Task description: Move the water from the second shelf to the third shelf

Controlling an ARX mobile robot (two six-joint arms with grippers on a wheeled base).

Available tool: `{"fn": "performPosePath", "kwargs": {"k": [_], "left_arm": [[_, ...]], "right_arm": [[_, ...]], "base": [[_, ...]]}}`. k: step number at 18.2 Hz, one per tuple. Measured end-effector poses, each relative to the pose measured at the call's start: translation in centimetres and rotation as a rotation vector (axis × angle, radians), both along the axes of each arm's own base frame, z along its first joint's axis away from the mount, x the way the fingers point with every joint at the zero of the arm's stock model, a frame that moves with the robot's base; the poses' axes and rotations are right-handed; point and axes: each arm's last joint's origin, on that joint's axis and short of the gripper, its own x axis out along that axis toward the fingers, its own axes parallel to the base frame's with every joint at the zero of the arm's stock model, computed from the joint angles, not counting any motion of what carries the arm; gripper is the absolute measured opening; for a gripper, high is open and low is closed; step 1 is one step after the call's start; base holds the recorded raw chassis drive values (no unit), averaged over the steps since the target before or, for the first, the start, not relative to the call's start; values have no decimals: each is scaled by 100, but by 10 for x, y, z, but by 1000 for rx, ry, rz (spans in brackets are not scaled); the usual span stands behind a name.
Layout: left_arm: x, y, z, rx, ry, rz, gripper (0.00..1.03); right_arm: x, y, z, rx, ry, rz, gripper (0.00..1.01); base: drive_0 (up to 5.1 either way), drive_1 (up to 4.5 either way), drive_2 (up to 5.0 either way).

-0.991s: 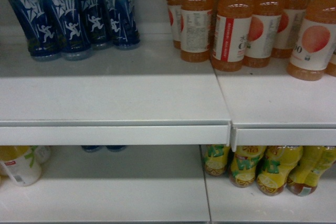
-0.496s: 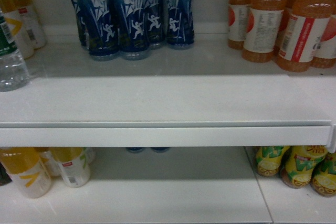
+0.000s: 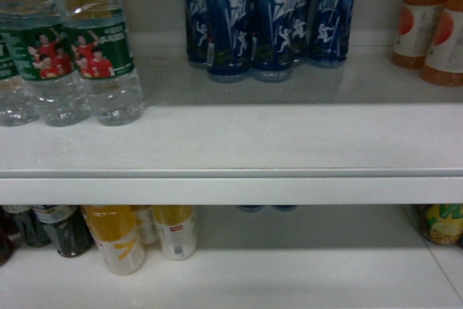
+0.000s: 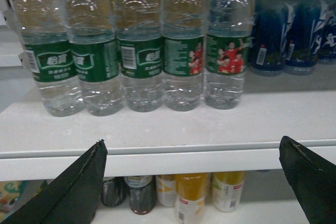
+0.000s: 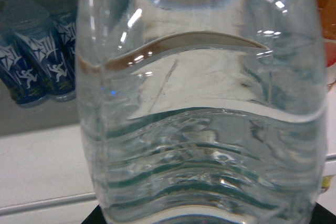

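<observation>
On the white shelf, at its left end, stand the water bottles, clear and ribbed with dark green labels showing people in red shirts. The left wrist view shows 5 of them upright in a row near the shelf's front edge, sides touching or nearly so. Just to their right stand blue bottles, and orange drink bottles stand at the far right. On the shelf below are yellow bottles and dark bottles. The left gripper has its jaws spread wide and empty, low before the shelf edge. In the right wrist view a clear water bottle fills the frame; whether the right jaws grip it I cannot tell.
</observation>
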Motion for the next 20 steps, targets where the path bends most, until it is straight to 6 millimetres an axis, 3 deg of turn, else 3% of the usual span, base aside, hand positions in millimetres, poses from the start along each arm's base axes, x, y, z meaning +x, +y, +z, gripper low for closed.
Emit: {"fn": "performPosePath", "kwargs": {"k": [20], "left_arm": [[0, 0, 0, 0, -1, 0, 98]], "right_arm": [[0, 0, 0, 0, 1, 0, 43]], "base": [[-488, 226, 226]]}}
